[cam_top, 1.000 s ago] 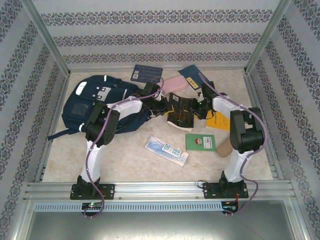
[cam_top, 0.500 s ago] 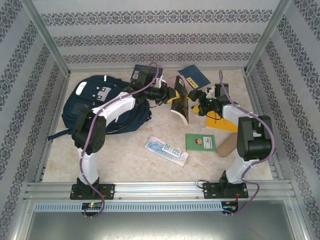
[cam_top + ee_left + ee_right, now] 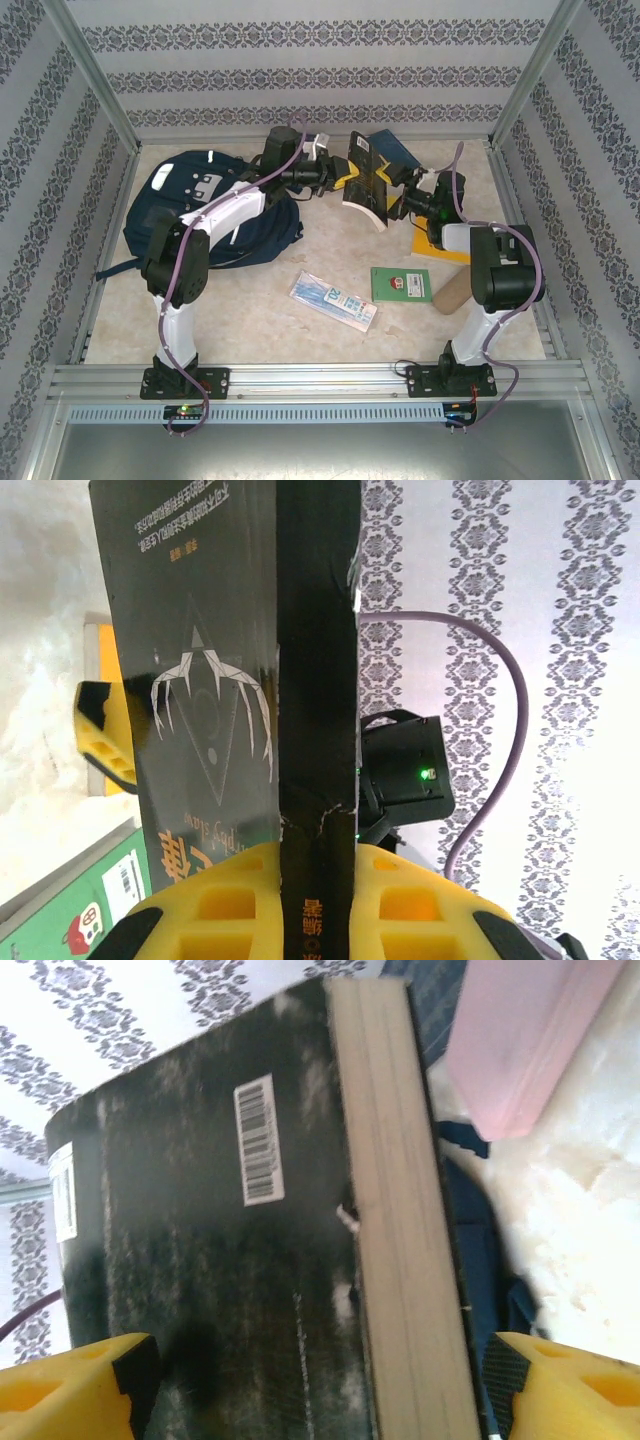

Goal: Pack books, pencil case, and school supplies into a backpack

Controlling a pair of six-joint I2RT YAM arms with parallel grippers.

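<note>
Left claw (image 3: 318, 905) clamps black book (image 3: 200, 680) at spine.

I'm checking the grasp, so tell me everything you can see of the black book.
The black book is a thick paperback: glossy black cover with a white geometric figure and orange lettering, a white barcode label on the back, cream page block. The spine looks torn near the grip. It is held on edge, tilted, above the far table. The left gripper is shut on its spine; the open right gripper straddles its other end, contact unclear.
</note>
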